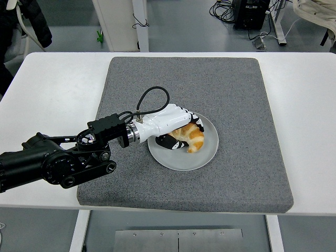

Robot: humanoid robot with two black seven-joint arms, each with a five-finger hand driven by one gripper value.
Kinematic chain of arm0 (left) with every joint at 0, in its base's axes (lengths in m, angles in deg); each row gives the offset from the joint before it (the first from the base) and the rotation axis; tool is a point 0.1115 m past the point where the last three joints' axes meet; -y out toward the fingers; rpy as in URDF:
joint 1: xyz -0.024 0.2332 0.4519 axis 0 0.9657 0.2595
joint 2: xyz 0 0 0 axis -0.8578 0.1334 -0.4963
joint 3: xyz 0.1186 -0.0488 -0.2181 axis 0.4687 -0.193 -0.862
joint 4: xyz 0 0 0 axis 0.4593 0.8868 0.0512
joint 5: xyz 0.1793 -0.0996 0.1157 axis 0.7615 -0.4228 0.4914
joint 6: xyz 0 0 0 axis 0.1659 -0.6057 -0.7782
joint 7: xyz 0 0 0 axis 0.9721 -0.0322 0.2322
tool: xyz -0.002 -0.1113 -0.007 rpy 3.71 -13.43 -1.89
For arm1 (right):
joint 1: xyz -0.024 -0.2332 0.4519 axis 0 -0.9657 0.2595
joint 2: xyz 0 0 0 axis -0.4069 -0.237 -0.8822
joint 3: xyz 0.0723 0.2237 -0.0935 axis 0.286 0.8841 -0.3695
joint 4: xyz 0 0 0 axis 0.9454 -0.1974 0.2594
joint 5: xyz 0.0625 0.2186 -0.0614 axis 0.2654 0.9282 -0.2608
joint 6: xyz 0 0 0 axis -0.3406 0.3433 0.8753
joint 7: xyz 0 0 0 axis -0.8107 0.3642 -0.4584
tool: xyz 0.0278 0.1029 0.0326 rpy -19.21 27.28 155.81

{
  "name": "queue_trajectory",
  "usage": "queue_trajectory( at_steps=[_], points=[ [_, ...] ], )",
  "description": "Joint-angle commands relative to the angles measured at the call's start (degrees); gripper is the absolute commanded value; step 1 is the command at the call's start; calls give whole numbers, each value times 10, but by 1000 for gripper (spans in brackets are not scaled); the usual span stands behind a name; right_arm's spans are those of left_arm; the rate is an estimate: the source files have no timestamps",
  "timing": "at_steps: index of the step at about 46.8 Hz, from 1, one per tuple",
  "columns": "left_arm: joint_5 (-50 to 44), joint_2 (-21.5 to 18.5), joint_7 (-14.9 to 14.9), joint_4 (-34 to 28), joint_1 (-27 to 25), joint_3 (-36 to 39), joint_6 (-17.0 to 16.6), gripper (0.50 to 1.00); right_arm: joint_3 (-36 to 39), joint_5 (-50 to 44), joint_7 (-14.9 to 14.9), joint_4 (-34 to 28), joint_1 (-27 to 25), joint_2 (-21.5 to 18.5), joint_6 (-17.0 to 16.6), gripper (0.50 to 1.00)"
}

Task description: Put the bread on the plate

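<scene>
We see our left arm (58,160) reaching in from the left edge over the grey mat (226,94) that covers the middle of the white bench (52,89). Its white left hand (170,125) lies low over the white plate (202,156), which sits on the mat a little left of centre. The fingers (176,143) are curled around the croissant (191,136), the thumb side underneath and the others over the top, so the hand is closed on the bread. The croissant is inside the plate's rim, near its middle, and looks to be touching or just above the plate surface; we cannot tell which. A black cable (149,97) loops up from the wrist. Beyond the far edge of the bench we see cables on the floor (231,13) and a white post (139,23).
</scene>
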Motion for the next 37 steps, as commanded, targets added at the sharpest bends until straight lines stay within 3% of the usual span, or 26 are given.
queue_trajectory(
  at_steps=[1, 9, 15, 17, 37],
  points=[
    [-1, -1, 0, 0, 1, 0, 0, 567, 0, 0, 0, 0, 0, 0, 0, 1000],
    [-6, -1, -1, 0, 2, 0, 1, 629, 0, 0, 0, 0, 0, 0, 0, 1000],
    [-8, -2, -6, -1, 1, 1, 2, 807, 0, 0, 0, 0, 0, 0, 0, 1000],
    [-8, -3, -8, -1, 0, 1, 4, 845, 1, 0, 0, 0, 0, 0, 0, 1000],
    [-26, -26, -40, -12, -6, -1, 24, 939, 0, 0, 0, 1, 0, 0, 0, 1000]
  ],
)
